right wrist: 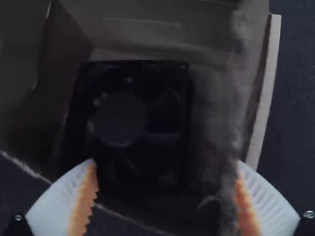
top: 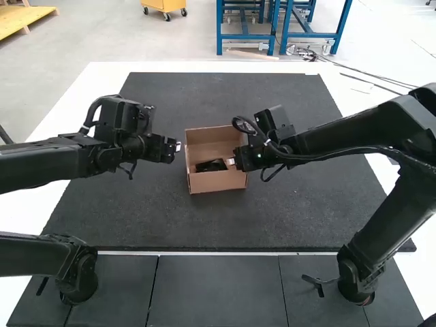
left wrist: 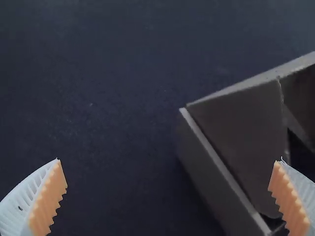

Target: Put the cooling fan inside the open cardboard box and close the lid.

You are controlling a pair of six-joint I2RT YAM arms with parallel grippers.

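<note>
The cooling fan [right wrist: 133, 123] is seated flat on the floor of the open cardboard box [top: 204, 180], at the middle of the black mat [top: 136, 204]. It is judged light and rigid, and is best taken by its square frame, not the blades. The right gripper [right wrist: 165, 167] is held wide open and empty over the box wall nearest its arm, and the left gripper [top: 176, 146] is likewise spread wide, empty, just beside a raised flap [left wrist: 236, 137], which is judged thin and easily creased.

High view above-behind, facing forward-down, far; wrist views close, facing cardboard box [top: 218, 181] from opposite sides; box shared
</note>
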